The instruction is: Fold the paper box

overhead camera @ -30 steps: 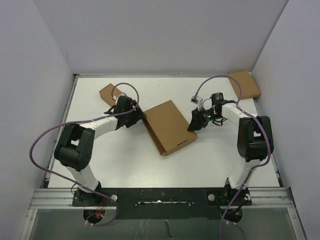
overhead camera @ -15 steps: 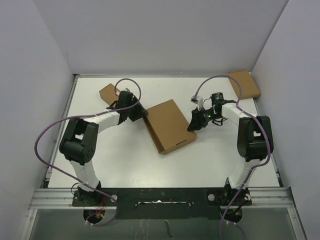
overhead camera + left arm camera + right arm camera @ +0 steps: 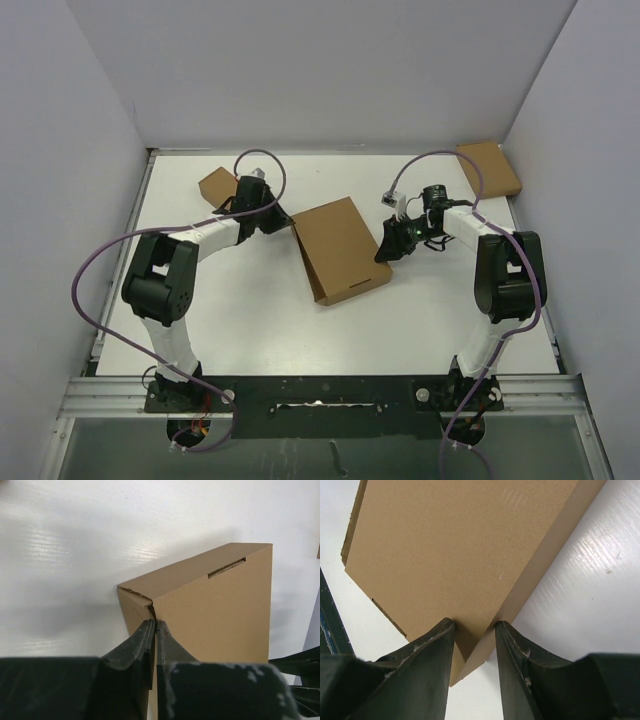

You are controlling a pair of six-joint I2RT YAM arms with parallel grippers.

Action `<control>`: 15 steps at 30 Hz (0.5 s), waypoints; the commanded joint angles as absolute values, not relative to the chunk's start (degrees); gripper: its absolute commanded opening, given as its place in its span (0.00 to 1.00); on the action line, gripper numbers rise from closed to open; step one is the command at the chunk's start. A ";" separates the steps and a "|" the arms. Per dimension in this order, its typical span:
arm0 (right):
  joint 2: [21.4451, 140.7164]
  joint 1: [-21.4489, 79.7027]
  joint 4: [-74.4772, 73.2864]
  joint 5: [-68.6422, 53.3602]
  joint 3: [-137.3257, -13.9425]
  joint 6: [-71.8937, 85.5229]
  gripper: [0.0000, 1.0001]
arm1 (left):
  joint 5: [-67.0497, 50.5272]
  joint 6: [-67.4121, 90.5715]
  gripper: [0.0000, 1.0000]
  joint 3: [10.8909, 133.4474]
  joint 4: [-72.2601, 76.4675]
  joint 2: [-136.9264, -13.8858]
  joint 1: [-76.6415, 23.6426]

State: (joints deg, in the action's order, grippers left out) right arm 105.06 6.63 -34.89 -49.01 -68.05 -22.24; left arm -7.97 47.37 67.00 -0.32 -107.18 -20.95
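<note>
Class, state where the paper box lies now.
In the top view the paper box lies central on the table, between the left gripper and right gripper.

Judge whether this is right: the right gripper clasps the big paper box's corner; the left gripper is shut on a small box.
No: the left gripper is shut on the paper box too, at its edge; the left wrist view shows it.

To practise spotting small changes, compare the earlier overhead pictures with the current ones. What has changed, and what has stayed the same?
The left gripper moved toward the far left corner of the paper box and closed on the cardboard edge there. The box's left side shifted slightly. The right gripper stayed clamped on the box's right corner, in the same place.
</note>
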 commanded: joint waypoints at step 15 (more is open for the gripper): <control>107.20 7.73 -35.59 -44.71 -68.29 -25.05 0.37 | -13.13 45.25 0.59 50.46 4.76 -81.05 -23.07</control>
State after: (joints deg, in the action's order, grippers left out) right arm 105.45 6.96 -34.94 -49.36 -68.29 -22.28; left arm -9.85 41.76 56.49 -0.54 -90.45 -21.63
